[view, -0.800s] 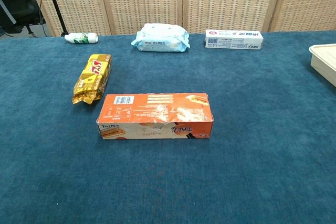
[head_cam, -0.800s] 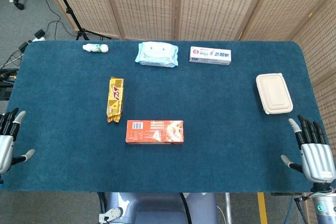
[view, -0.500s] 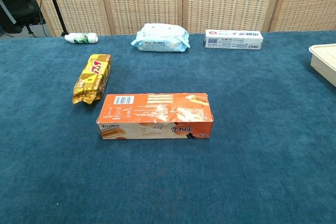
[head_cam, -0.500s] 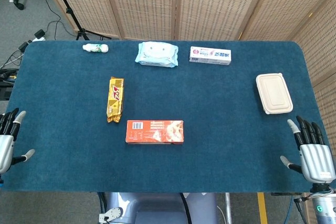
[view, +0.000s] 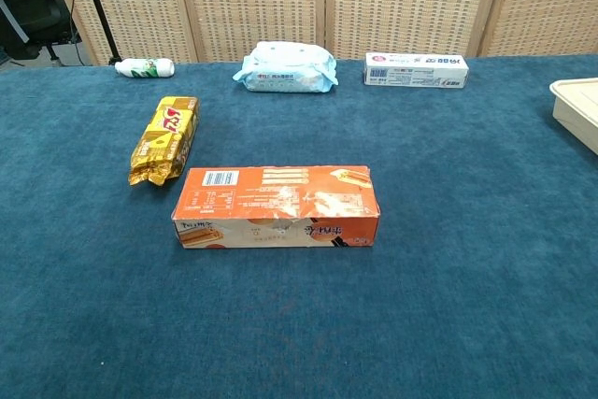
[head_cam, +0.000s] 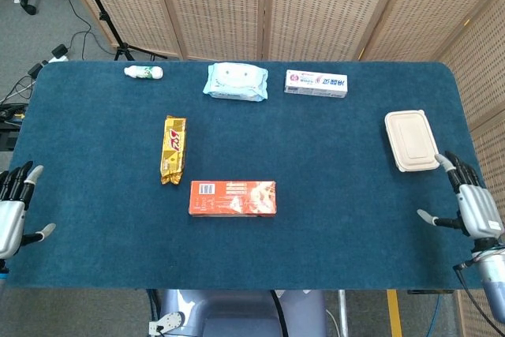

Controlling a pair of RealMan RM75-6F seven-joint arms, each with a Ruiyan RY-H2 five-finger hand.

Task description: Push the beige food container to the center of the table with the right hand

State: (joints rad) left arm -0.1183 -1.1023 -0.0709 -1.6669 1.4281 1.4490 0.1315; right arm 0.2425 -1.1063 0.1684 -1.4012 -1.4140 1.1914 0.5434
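Near the table's right edge, the beige food container (head_cam: 412, 140) is lying closed, cropped to a corner in the chest view. Just beside it, the right hand (head_cam: 470, 207) is hovering with fingers spread, holding nothing. At the frame's left border, the left hand (head_cam: 13, 211) is showing only partly, fingers apart.

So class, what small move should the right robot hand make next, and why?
Probably swing a little further out to the food container's right side. The open right robot hand sits just below its near corner, not yet touching, and the table centre lies to the left.

Blue table (head_cam: 331, 147): beige food container (head_cam: 411, 140), orange box (head_cam: 233, 198), perhaps wipes (head_cam: 235, 81).
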